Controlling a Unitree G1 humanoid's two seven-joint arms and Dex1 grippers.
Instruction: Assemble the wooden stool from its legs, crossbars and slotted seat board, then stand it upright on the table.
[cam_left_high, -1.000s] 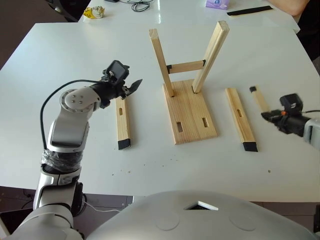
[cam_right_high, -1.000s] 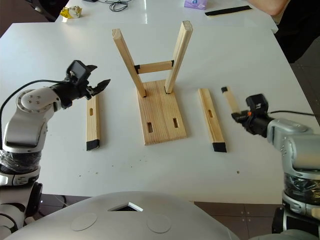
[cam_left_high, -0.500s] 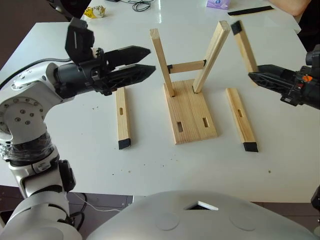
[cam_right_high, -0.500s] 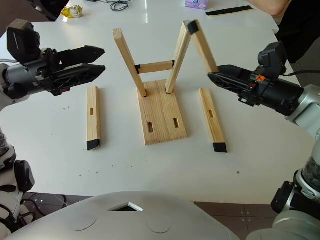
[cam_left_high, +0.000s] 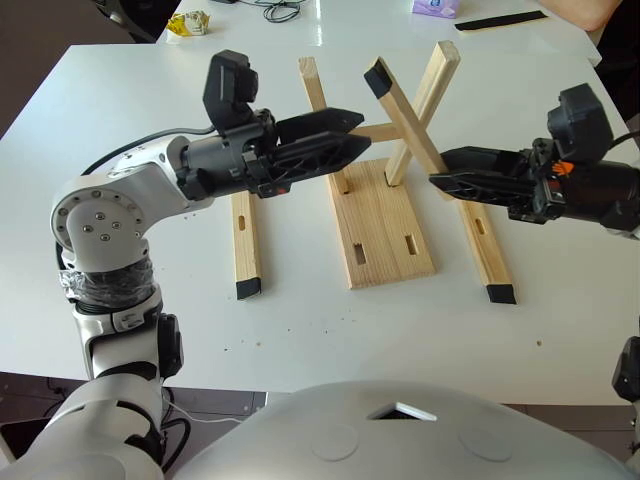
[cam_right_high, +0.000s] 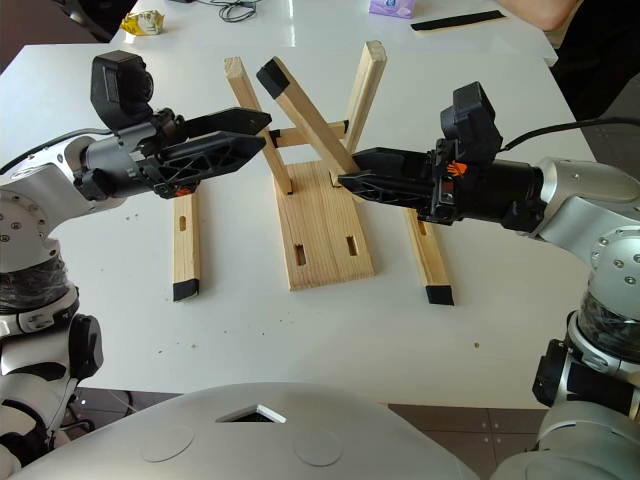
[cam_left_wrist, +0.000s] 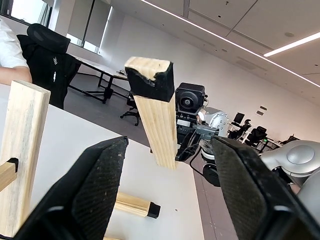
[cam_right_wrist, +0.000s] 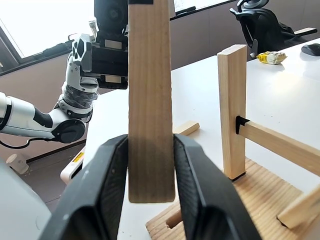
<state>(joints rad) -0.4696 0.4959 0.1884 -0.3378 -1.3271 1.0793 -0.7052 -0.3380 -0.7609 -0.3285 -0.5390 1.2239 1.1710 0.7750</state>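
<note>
Right gripper (cam_left_high: 440, 168) is hovering over the seat board (cam_left_high: 382, 228), fingers (cam_right_wrist: 112, 175) clamping the lower end of a black-tipped bar (cam_left_high: 405, 115). The bar is tilting up and toward the robot's left, with its black end highest and crossing in front of the standing frame. Left gripper (cam_left_high: 360, 130) is hovering just beside the bar's upper half, fingers (cam_left_wrist: 102, 185) spread wide and gripping nothing; can't tell if they're touching the bar.

Seat board is lying flat on the white surface (cam_left_high: 300, 325). Two legs are standing in its far slots, the left standing leg (cam_left_high: 322, 120) and the right standing leg (cam_left_high: 432, 80), both leaning outward and joined by a crossbar (cam_right_wrist: 277, 143). One loose leg (cam_left_high: 245, 240) is lying on the surface left of the board, and another loose leg (cam_left_high: 485, 250) is lying on its right, under the right gripper.
</note>
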